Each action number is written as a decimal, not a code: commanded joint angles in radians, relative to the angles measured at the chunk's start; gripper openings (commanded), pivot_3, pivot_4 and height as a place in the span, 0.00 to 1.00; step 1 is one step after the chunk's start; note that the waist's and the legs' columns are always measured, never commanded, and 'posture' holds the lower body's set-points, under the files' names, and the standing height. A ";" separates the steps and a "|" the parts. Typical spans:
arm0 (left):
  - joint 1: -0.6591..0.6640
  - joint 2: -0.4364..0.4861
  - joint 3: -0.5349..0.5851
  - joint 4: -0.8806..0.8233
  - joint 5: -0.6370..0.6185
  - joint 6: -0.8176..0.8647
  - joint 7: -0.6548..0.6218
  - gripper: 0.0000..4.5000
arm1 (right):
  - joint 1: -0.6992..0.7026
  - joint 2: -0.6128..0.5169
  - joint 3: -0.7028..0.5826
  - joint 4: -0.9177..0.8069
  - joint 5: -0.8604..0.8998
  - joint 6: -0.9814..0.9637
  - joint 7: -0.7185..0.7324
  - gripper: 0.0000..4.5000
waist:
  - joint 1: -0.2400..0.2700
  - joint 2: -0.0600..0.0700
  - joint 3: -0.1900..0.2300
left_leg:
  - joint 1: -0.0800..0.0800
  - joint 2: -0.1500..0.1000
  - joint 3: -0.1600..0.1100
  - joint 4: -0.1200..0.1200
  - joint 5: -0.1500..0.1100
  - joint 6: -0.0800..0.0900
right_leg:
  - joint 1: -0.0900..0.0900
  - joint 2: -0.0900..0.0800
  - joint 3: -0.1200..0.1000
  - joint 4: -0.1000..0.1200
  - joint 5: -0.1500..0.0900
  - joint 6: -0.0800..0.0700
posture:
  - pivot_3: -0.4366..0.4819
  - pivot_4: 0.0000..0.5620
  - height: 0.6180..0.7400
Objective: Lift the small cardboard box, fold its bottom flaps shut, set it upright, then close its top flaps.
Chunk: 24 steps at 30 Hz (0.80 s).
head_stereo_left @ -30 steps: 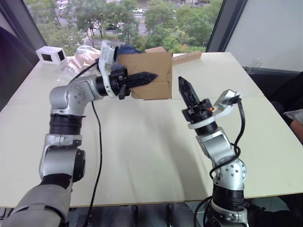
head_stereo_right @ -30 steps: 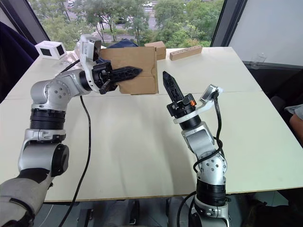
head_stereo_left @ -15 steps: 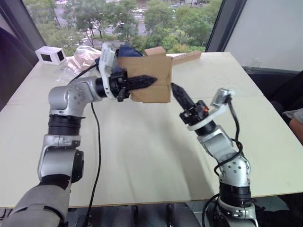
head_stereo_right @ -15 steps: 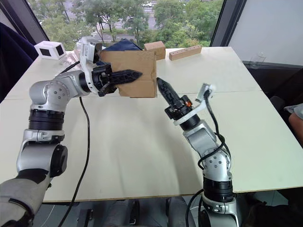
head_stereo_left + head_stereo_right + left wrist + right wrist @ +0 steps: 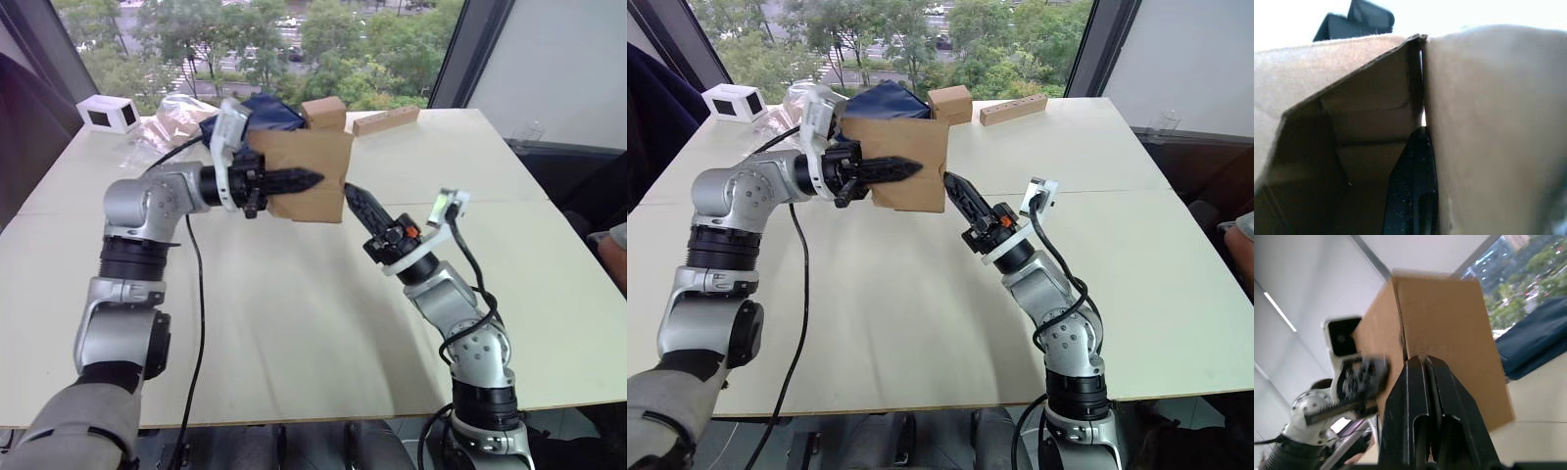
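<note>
Behind, tidy carton, tan block; left gripper pinching small cardboard box, right gripper pressed together.

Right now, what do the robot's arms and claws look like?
Both arms are chunky silver-grey metal segments with black joint rings and loose black cables. Each ends in a claw, left claw and right claw, with two pointed black fingers. The right wrist has a small orange-red spot.

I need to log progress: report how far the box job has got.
Done: the small cardboard box is lifted off the table, clamped by the left pincer. In hand: the shut right pincer pushes at its right edge, working the bottom flaps. Left: setting it upright and closing the top flaps.
</note>
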<state>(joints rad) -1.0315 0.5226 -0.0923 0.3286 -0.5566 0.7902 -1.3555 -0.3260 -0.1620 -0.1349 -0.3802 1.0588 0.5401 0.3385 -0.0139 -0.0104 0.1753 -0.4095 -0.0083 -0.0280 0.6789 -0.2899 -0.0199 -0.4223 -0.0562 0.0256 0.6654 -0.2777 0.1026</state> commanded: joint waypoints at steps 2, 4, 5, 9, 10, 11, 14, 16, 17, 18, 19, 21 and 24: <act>-0.118 0.078 -0.139 -0.007 0.129 -0.087 -0.127 0.00 | 0.077 -0.202 -0.139 -0.116 0.096 0.080 0.039 0.01 | 0.004 0.000 0.000 | 0.000 0.000 0.000 0.000 0.000 0.000 | 0.000 0.000 0.000 0.000 0.000 0.000 | 0.48 0.27 1.00; -0.167 0.095 -0.224 0.011 0.204 -0.129 -0.179 0.00 | 0.114 -0.306 -0.151 -0.141 0.068 0.109 0.067 0.01 | 0.003 -0.001 0.000 | -0.001 -0.001 0.000 0.000 0.000 0.001 | 0.001 0.000 0.000 -0.001 0.000 0.000 | 0.48 0.27 1.00; -0.194 0.103 -0.280 0.013 0.258 -0.164 -0.209 0.00 | 0.148 -0.388 -0.150 -0.170 0.019 0.128 0.100 0.01 | 0.004 0.000 0.001 | -0.001 -0.001 0.000 0.001 -0.001 0.001 | 0.001 0.000 0.000 -0.001 0.000 0.000 | 0.48 0.27 1.00; -0.280 0.098 -0.469 0.011 0.425 -0.224 -0.259 0.00 | 0.280 -0.674 -0.123 -0.308 -0.141 0.173 0.213 0.01 | 0.000 0.002 0.000 | 0.000 -0.004 0.001 0.001 -0.003 0.005 | 0.002 0.000 0.000 -0.002 -0.001 0.001 | 0.48 0.27 1.00; -0.290 0.090 -0.509 0.004 0.458 -0.215 -0.259 0.00 | 0.305 -0.719 -0.122 -0.337 -0.161 0.179 0.231 0.01 | -0.002 0.002 0.000 | 0.000 -0.004 0.000 0.001 -0.003 0.006 | 0.003 0.001 0.000 -0.003 -0.001 0.001 | 0.48 0.27 1.00; -0.296 0.083 -0.540 -0.006 0.485 -0.208 -0.259 0.00 | 0.327 -0.756 -0.121 -0.361 -0.185 0.180 0.246 0.01 | -0.003 0.002 0.000 | 0.000 -0.002 0.001 0.002 -0.003 0.006 | 0.003 0.002 0.001 -0.003 -0.001 0.001 | 0.48 0.27 1.00; -0.300 0.063 -0.631 -0.051 0.550 -0.166 -0.259 0.00 | 0.376 -0.828 -0.119 -0.413 -0.256 0.183 0.259 0.01 | -0.003 0.001 0.001 | 0.000 0.001 0.000 0.002 -0.004 0.007 | 0.003 0.007 0.002 -0.003 -0.001 0.000 | 0.48 0.27 1.00; -0.298 0.041 -0.672 -0.077 0.577 -0.126 -0.259 0.00 | 0.396 -0.852 -0.112 -0.433 -0.306 0.185 0.252 0.01 | -0.001 0.001 0.001 | 0.000 0.002 0.000 0.003 -0.004 0.007 | 0.002 0.007 0.002 -0.003 -0.001 0.000 | 0.48 0.27 1.00; -0.298 0.027 -0.687 -0.084 0.593 -0.106 -0.259 0.00 | 0.403 -0.853 -0.110 -0.439 -0.323 0.186 0.245 0.01 | 0.001 0.001 0.001 | 0.000 0.002 0.000 0.003 -0.004 0.007 | 0.003 0.007 0.002 -0.003 -0.001 0.000 | 0.48 0.27 1.00; -0.297 0.014 -0.700 -0.089 0.610 -0.092 -0.255 0.00 | 0.408 -0.849 -0.107 -0.445 -0.338 0.187 0.236 0.01 | 0.002 0.001 0.001 | 0.000 0.002 0.000 0.003 -0.004 0.007 | 0.003 0.007 0.002 -0.003 -0.001 0.000 | 0.48 0.27 1.00; -0.294 0.003 -0.711 -0.093 0.624 -0.089 -0.252 0.00 | 0.412 -0.838 -0.106 -0.449 -0.345 0.188 0.226 0.01 | 0.003 0.001 0.001 | 0.000 0.002 0.000 0.003 -0.004 0.007 | 0.003 0.007 0.002 -0.003 -0.001 0.000 | 0.48 0.27 1.00; -0.297 -0.016 -0.737 -0.096 0.642 -0.046 -0.256 0.00 | 0.421 -0.812 -0.102 -0.456 -0.353 0.190 0.211 0.01 | 0.004 0.001 0.001 | 0.000 0.003 0.000 0.004 -0.004 0.007 | 0.003 0.007 0.002 -0.003 -0.001 0.000 | 0.48 0.27 1.00; -0.285 -0.043 -0.763 -0.117 0.668 -0.007 -0.252 0.00 | 0.428 -0.783 -0.088 -0.458 -0.378 0.188 0.193 0.01 | 0.003 0.001 0.001 | 0.000 0.003 0.000 0.004 -0.004 0.007 | 0.003 0.007 0.002 -0.003 -0.001 0.000 | 0.48 0.27 1.00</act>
<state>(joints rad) -1.3008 0.4848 -0.8499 0.2487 0.0912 0.7625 -1.6082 0.1045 -0.9542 -0.2178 -0.8094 0.6985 0.7352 0.5428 -0.0105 -0.0095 0.1762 -0.4096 -0.0051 -0.0283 0.6828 -0.2939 -0.0127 -0.4192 -0.0493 0.0278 0.6627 -0.2788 0.1025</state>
